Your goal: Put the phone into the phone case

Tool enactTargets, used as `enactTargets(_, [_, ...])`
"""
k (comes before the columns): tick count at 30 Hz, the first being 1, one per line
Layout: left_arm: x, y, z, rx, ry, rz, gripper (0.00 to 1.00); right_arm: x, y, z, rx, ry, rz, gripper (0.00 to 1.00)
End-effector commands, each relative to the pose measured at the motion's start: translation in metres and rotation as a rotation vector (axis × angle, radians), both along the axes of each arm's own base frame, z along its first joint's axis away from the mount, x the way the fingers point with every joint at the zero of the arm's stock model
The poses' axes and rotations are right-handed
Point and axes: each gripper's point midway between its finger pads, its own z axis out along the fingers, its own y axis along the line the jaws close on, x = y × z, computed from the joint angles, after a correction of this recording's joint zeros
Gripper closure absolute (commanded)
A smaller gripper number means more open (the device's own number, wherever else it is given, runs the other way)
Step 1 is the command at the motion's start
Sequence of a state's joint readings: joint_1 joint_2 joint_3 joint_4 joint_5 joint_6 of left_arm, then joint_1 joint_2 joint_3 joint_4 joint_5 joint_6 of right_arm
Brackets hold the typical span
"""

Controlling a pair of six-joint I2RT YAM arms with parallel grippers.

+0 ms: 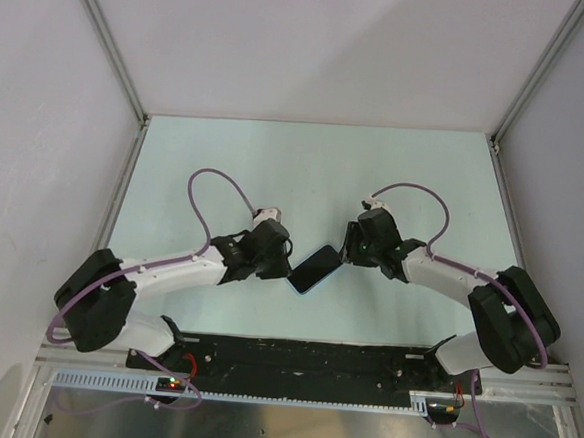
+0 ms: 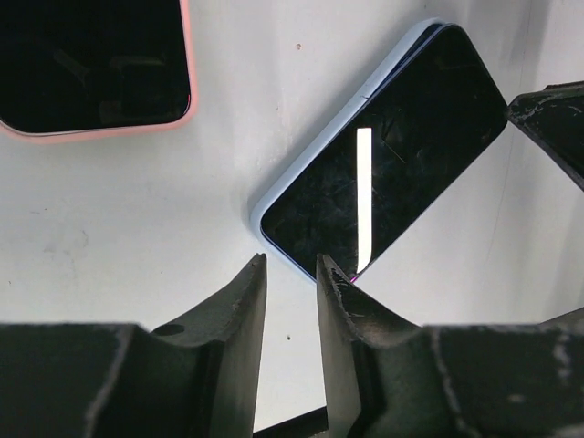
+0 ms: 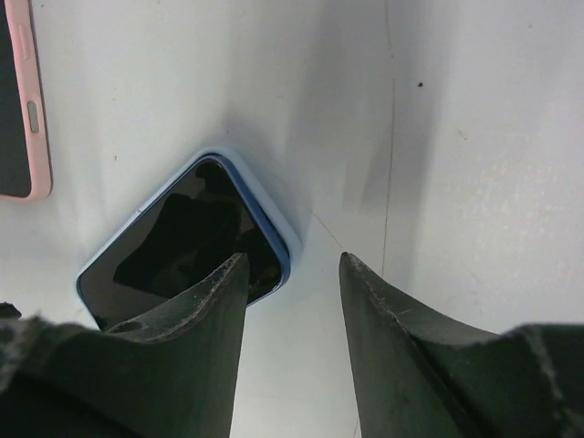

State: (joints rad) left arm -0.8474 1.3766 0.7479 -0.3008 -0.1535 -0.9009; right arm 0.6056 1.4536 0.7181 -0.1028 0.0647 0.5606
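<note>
A phone (image 1: 314, 270) with a black screen lies diagonally on the table, not fully seated in a light blue phone case (image 2: 336, 116). Both arms flank it in the top view. My left gripper (image 2: 290, 260) sits just off the phone's near corner with a narrow gap and nothing between its fingers. At the opposite corner my right gripper (image 3: 294, 258) stands open and empty, its left finger over the phone (image 3: 182, 242), the blue case rim (image 3: 270, 206) beside it. Seen from above, the left gripper (image 1: 281, 261) and right gripper (image 1: 350, 248) almost touch the phone's ends.
A second dark-screened device with a pink rim (image 2: 91, 64) lies a short way off, showing at the left edge (image 3: 14, 100) of the right wrist view too. White walls with aluminium posts (image 1: 109, 41) enclose the pale table (image 1: 315, 171).
</note>
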Motion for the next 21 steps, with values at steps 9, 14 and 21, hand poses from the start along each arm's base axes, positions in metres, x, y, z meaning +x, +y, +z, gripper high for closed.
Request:
enactTargets(9, [0.002, -0.004, -0.008, 0.062, -0.002, -0.059, 0.62, -0.008, 0.021, 0.001, 0.005, -0.017, 0.126, 0.58])
enactTargets(14, [0.005, -0.006, -0.015, 0.086, 0.01, -0.063, 0.61, -0.011, 0.02, -0.006, -0.026, 0.01, 0.132, 0.65])
enactTargets(21, [0.009, -0.009, -0.02, 0.103, 0.015, -0.07, 0.61, -0.011, 0.018, -0.01, -0.051, 0.025, 0.126, 0.72])
